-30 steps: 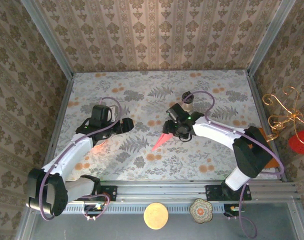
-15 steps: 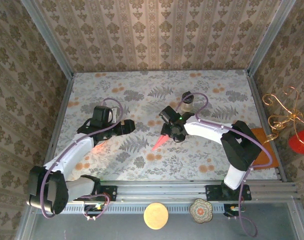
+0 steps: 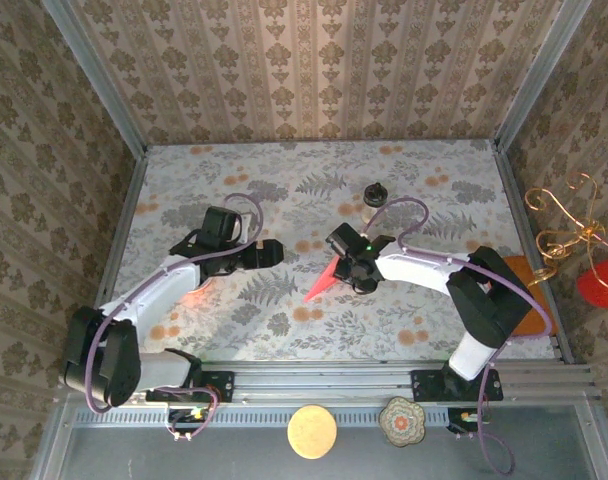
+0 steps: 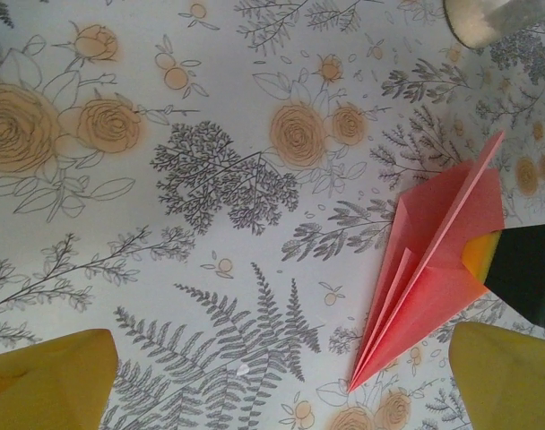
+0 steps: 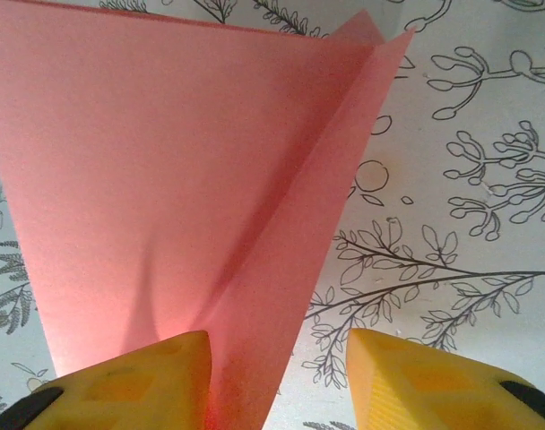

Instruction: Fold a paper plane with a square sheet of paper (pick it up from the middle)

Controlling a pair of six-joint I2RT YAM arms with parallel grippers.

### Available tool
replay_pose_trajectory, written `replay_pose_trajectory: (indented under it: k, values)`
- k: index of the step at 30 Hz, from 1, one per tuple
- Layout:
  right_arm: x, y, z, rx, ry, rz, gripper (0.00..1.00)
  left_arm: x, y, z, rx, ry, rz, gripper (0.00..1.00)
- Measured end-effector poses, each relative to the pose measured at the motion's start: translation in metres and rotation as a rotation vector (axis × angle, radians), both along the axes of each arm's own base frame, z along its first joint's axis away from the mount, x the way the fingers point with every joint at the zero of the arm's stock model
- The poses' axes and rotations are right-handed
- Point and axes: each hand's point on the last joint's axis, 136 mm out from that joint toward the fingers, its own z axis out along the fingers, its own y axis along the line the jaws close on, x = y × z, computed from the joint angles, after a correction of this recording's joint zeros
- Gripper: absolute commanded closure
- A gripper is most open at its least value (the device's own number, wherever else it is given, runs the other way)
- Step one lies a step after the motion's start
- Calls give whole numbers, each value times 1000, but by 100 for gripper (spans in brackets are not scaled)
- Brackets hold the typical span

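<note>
While both arms are angling inward over the floral tablecloth [image 3: 244,190], the salmon-pink creased paper plane [image 3: 322,284] is lying at mid-table.
The right gripper [image 3: 341,270] is straddling the plane's tail, half open. Its wrist view is showing a gap between the paper and one yellow finger [image 5: 434,381], so nothing is being clamped. The left gripper [image 3: 267,252] is hovering wide open and empty, its camera revealing the dart's layered folds.

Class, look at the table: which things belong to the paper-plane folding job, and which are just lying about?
Job in hand:
paper plane
right claw, around the plane's tail
left claw, open beside it

Lying about:
small dark-lidded jar
orange sheet
yellow disc
patterned disc
</note>
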Motion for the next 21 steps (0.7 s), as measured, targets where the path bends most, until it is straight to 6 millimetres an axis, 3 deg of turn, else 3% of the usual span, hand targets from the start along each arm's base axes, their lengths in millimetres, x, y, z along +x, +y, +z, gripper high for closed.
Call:
replay_pose_trajectory:
  k: [5,13,21]
  values:
    - [5,7,1,47,-21,-26,64,2,-3,-2,3,7,-6,4]
    - [7,10,2,78,-35,-44,90,3,-3,-4,6,10,-5,4]
    - [16,18,29,108,-124,44,94,9,2,-3,-3,12,37,5]
